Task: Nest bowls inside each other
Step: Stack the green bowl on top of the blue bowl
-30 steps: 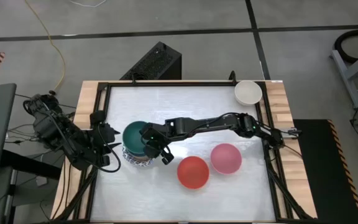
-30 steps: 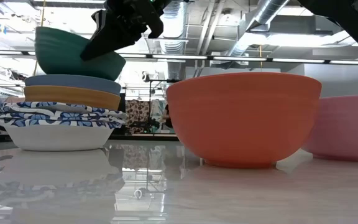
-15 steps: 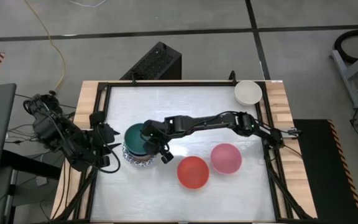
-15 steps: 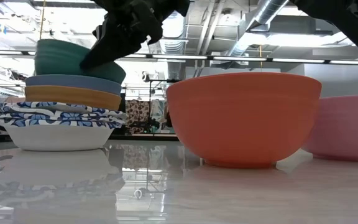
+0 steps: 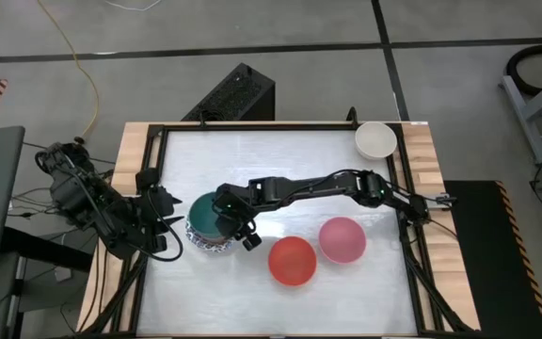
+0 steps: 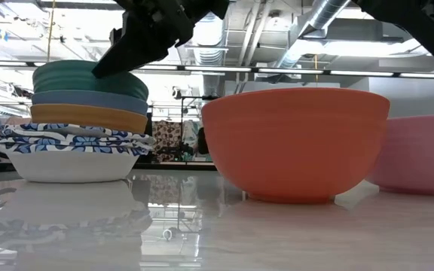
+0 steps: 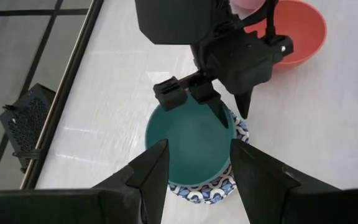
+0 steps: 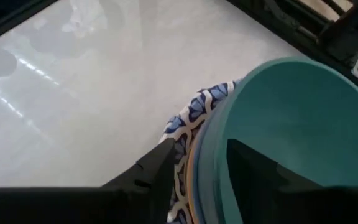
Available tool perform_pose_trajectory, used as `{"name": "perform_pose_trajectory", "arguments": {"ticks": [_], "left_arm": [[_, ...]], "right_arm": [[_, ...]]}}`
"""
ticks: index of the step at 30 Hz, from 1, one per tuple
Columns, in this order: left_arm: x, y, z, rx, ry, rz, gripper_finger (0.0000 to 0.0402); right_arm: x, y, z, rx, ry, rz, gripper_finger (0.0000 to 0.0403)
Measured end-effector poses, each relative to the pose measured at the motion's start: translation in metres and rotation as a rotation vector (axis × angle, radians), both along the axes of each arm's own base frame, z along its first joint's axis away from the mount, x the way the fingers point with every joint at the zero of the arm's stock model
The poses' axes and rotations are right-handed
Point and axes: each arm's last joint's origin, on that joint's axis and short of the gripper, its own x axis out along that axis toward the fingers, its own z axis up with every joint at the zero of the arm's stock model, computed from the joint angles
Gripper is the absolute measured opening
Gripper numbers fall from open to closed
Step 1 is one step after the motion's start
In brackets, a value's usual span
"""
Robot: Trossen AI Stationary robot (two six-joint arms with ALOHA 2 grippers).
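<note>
Now the green bowl (image 6: 89, 77) sits on top of the stack (image 6: 74, 139) at the left side of the table. The right gripper (image 7: 213, 102) has its fingers spread apart over the bowl's rim, one inside and one outside. If it lifts crooked, a finger could catch the rim and tip the pile. The left gripper (image 5: 163, 226) waits beside the stack, half open, holding nothing

A black perforated box (image 5: 233, 94) sits beyond the table (image 5: 252, 292); maybe a speaker.
</note>
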Motion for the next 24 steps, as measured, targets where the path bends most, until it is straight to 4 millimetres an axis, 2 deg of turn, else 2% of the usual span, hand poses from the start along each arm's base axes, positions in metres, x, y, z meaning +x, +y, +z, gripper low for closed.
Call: {"name": "perform_pose_trajectory", "arguments": {"ticks": [5, 9, 14, 19, 22, 24], "left_arm": [[0.0, 0.0, 0.0, 0.003, -0.003, 0.002, 0.016], [0.0, 0.0, 0.0, 0.021, -0.018, 0.008, 0.016], [-0.004, -0.004, 0.002, 0.087, -0.087, 0.014, 0.016], [-0.014, -0.014, 0.006, 0.172, -0.207, 0.004, 0.016], [-0.02, -0.02, 0.007, 0.188, -0.253, -0.017, 0.016], [-0.023, -0.023, 0.007, 0.188, -0.271, -0.027, 0.016]], "right_arm": [[-0.002, 0.0, 0.026, -0.002, -0.04, -0.003, 0.0186], [-0.006, 0.005, 0.042, -0.055, -0.058, -0.026, 0.018], [-0.01, 0.011, 0.043, -0.155, -0.042, -0.166, 0.0131], [-0.005, 0.023, 0.03, -0.165, -0.035, -0.158, 0.0059], [-0.005, 0.023, 0.032, -0.155, -0.046, -0.168, 0.0019], [-0.005, 0.021, 0.035, -0.16, -0.057, -0.206, 0.0009]]}}
